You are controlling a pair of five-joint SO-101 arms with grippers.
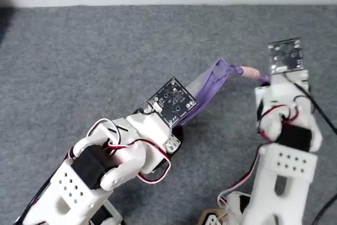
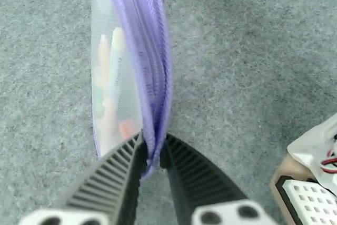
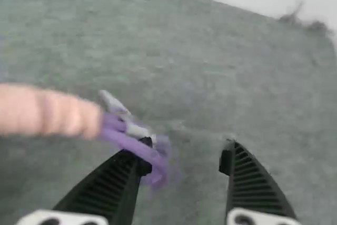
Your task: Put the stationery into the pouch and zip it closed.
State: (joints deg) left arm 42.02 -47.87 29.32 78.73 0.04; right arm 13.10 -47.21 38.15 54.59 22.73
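seen against the grey tabletop [image 1: 79, 51], the purple pouch [image 1: 210, 85] runs from centre toward 1 o'clock in the high view. the left pincer [image 2: 152, 156] pinches its near end. the right pincer [image 3: 184, 154] stands spread at the far end. stationery [image 2: 110, 77] shows through the mesh. the pink-tagged zip pull [image 3: 118, 111] sits just beside one right finger.

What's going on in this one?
The left gripper is shut on one end of the purple pouch, holding it zip-edge up, with stationery inside. The right gripper stands open at the other end, beside the zip pull and its pink tag. The zip looks closed where visible.
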